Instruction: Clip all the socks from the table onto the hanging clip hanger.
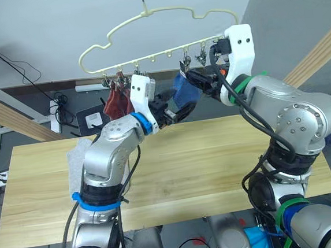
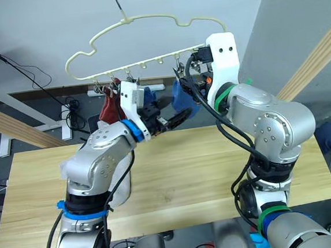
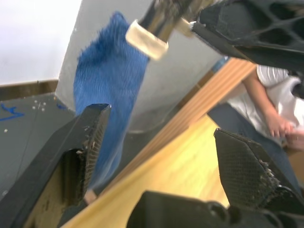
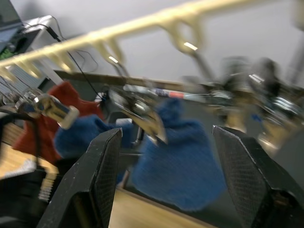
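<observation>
- The table [image 1: 214,154], long and of pale wood planks, is lying across the middle of the frame in the left eye view, under both raised arms.
- The clip hanger [image 1: 146,38], cream and wavy in outline, is hanging at upper centre of the frame, its row of metal clips running along the lower bar.
- A light grey sock [image 1: 79,163] is lying on the table at left of centre, partly hidden behind the left arm.
- Two rust red socks [image 1: 116,102] are hanging from clips at the left end of the hanger's row.
- A blue sock [image 1: 184,90] is hanging just below the clips towards the right of the row, between the two grippers; whether a clip is gripping it is hard to tell.
- The left gripper [image 3: 156,156] is reaching up towards the blue sock with its fingers spread wide, holding nothing; one finger is lying just beside the blue fabric.
- The right gripper [image 4: 166,166] is raised at the hanger's right end, fingers wide apart and empty, pointing at the blue sock and the clips.
- A person's hand [image 3: 280,126] is showing at the right edge of the left wrist view.
</observation>
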